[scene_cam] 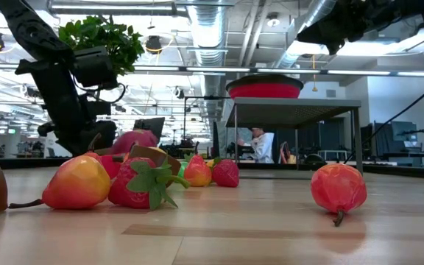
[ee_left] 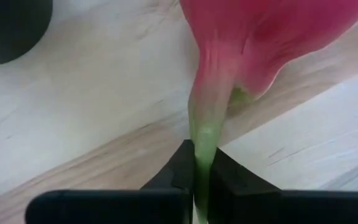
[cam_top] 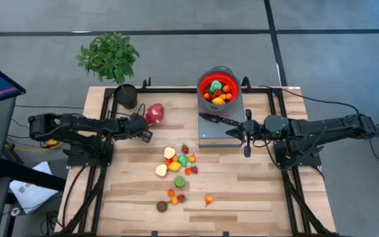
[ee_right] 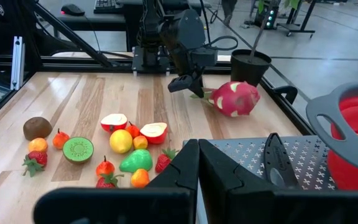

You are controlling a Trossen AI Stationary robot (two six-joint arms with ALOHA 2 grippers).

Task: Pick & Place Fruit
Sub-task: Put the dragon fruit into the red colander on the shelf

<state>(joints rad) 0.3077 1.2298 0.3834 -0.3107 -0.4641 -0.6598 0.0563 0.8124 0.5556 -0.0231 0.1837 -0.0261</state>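
A pink-red dragon fruit (cam_top: 154, 114) with green tips lies on the wooden table (cam_top: 242, 191) at the far left, next to a black plant pot (cam_top: 126, 95). My left gripper (ee_left: 202, 163) is shut on one of its green tips; the right wrist view shows that gripper (ee_right: 192, 90) beside the dragon fruit (ee_right: 236, 98). Small toy fruits (cam_top: 176, 161) lie scattered mid-table. My right gripper (ee_right: 197, 168) hovers shut and holds nothing, near a grey stand (cam_top: 209, 135). My left gripper pinches a long green-tipped scale (ee_left: 202, 146) of the dragon fruit between its two fingers (ee_left: 178, 171), at the fruit's near left side. The fingers slant down from the table's left. The fruit's body rests on the table.
A red bowl (cam_top: 218, 89) with several fruits in it sits on the grey perforated stand at the far middle, with a black-handled knife (cam_top: 219, 120) beside it. A potted plant (cam_top: 108, 56) stands at the far left corner. Bare wood lies along the near edge.
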